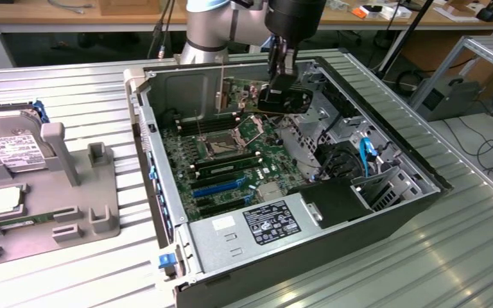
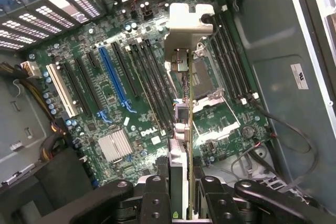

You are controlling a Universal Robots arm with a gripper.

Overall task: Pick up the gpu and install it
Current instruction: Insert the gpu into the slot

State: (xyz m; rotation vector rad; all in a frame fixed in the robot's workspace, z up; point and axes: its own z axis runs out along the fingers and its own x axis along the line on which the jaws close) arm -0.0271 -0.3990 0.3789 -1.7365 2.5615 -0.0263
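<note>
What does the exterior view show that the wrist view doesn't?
Exterior view: the hard drive and a square chip on the grey fixture at the exterior view's left, all on the ribbed table. Wrist view: the DELL print and the white slot. Shared: the tool shut on the gpu, above the motherboard.

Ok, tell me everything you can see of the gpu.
The gpu is a thin card, seen edge-on from the wrist, with a silver metal bracket at its far end. The exterior view shows a green circuit face. The gripper is shut on it, holding it on edge above the motherboard inside the open case, not seated in any slot.
</note>
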